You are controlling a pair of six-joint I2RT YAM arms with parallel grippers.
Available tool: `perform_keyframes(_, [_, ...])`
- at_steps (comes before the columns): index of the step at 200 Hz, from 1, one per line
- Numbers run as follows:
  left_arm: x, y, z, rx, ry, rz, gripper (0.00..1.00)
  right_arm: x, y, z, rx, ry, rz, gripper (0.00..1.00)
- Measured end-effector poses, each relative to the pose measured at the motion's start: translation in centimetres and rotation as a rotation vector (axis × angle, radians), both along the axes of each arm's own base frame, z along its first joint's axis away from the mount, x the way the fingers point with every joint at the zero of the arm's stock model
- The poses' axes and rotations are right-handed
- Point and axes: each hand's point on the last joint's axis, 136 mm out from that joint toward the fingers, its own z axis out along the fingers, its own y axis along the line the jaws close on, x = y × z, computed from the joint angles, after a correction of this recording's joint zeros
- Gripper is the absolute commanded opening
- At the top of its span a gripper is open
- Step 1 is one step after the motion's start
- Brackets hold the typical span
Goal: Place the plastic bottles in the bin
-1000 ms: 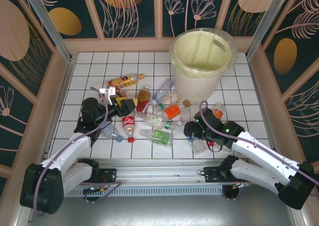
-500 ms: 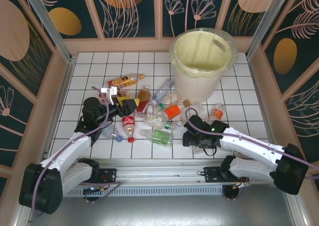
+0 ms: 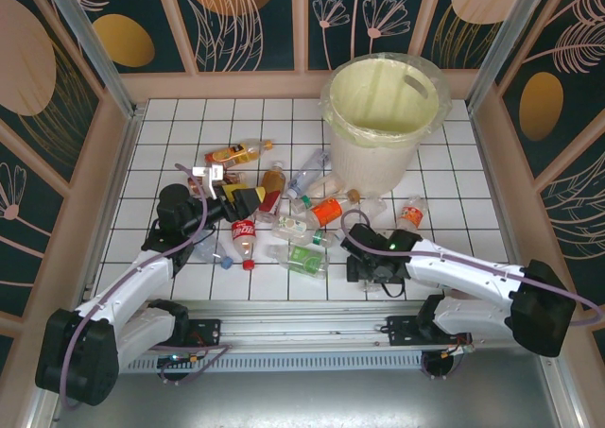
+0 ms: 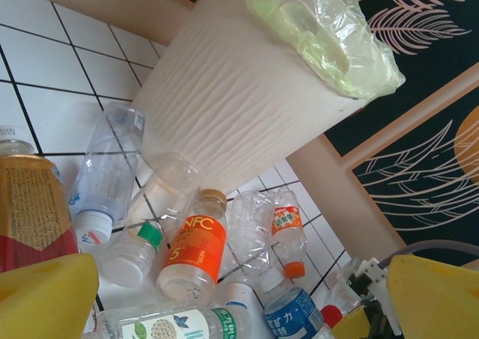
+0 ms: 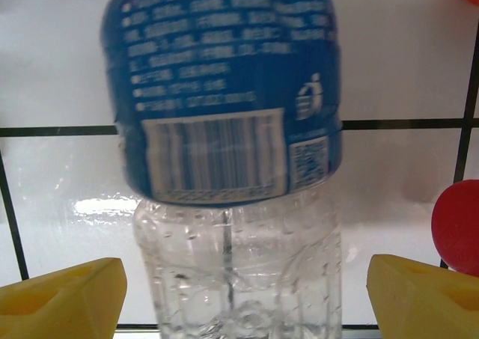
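The right hand [image 5: 239, 301] hangs low over a blue-labelled bottle [image 5: 224, 92] that lies flat on the table [image 3: 161, 135]. Its yellow fingers [image 5: 63, 294] are spread to either side of the clear lower body with a thin gap on each side, so nothing is pinched yet. Straddling the bottle across its width looks like the setup for a squeeze on the ribbed clear part, which should grip better than the slick label.

The left hand [image 3: 232, 196] is spread wide and empty high above the heap of bottles [image 3: 284, 225] at mid-table. It faces the bin [image 3: 378, 159], probably keeping out of the other arm's way. The bin stands upright at the far side, just behind the heap, with its bag-lined mouth open for an easy drop.
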Motion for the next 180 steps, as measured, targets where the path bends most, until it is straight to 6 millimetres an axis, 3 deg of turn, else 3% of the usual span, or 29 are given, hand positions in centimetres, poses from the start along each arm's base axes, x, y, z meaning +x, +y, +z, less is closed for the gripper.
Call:
perform_keyframes(83, [0.0,0.0,-0.1,0.002,0.003,0.003,0.99,0.7,0.3,-2.1,-0.023,-0.012,-0.029,0.77])
perform_keyframes(113, [0.0,0.0,-0.1,0.002,0.003,0.003,0.98,0.8,0.4,-2.7,-0.025,-0.010,-0.029,0.70])
perform_keyframes(133, [0.0,0.0,-0.1,0.002,0.003,0.003,0.99,0.9,0.6,-2.7,-0.018,-0.014,-0.026,0.65])
perform_keyframes(180, [0.4,-0.2,0.1,-0.001,0.010,-0.006,0.99,1.3,1.1,-1.5,0.037,-0.054,-0.018,0.63])
